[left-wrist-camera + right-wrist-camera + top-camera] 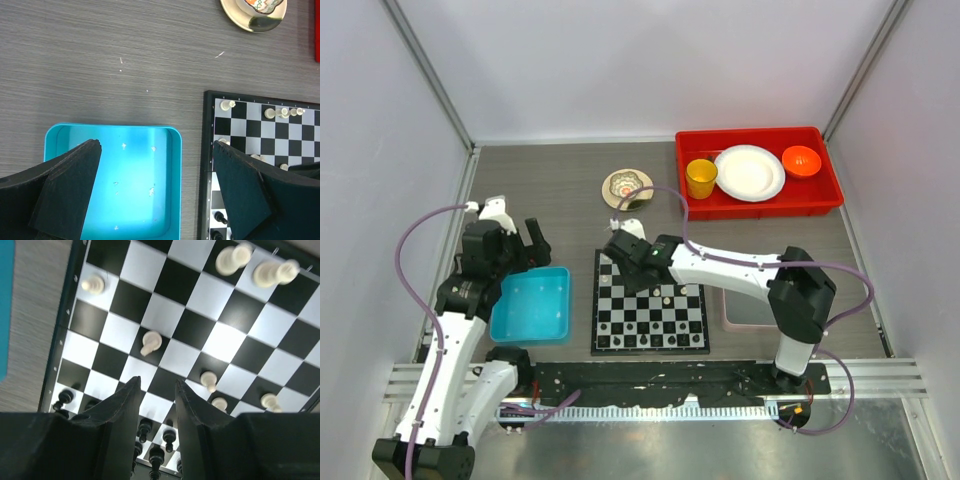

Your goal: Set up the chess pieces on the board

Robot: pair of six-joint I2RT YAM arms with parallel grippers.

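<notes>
Evidently the right fingers (120,410) hang narrowly parted and empty over the board (170,315), probably sized to pinch one of the cream chess pieces (150,342) scattered on its squares. The left fingers (65,190) gape wide above the blue bin (112,126) on the counter (100,50), likely keeping clear.

Top cam sits high behind the arm bases looking down on the whole table (550,190), left wrist cam looks straight down from mid height at the blue bin (135,170) plus the left edge of the board (245,135), and right wrist cam's in close over the board, which all three share.
</notes>
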